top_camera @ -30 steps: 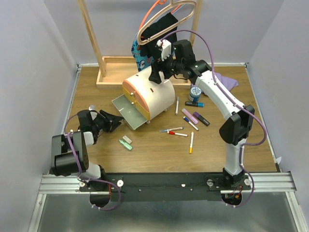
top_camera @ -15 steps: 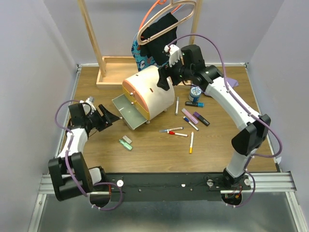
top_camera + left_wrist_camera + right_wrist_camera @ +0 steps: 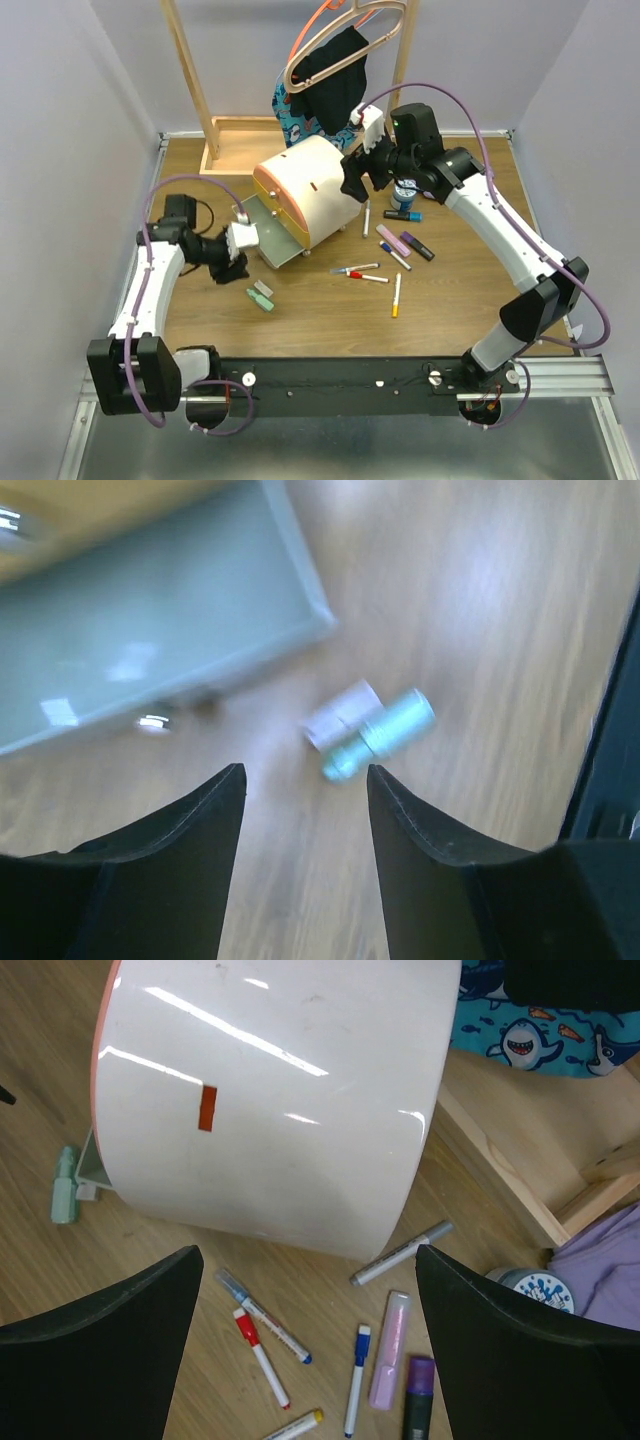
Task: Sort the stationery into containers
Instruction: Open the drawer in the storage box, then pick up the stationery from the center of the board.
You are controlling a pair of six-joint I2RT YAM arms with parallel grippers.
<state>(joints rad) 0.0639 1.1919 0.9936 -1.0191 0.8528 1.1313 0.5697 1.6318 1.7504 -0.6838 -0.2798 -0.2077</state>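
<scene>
The cream drum-like chest stands mid-table with orange and yellow drawer fronts and one grey drawer pulled open. My left gripper is open and empty just left of that drawer, above a green highlighter and a grey eraser. My right gripper is open and empty above the chest's right end. Below it lie a grey marker, a pink highlighter, a purple marker, a blue-capped pen and a red-capped pen.
An orange-tipped pen lies nearer the front. A blue-white tub and a dark marker sit right of the chest, by the purple cloth. A wooden rack with hanging clothes stands behind.
My left gripper has risen and turned beside the open drawer, over the green highlighter and grey eraser. My right gripper has moved right, off the chest's top toward its right end.
</scene>
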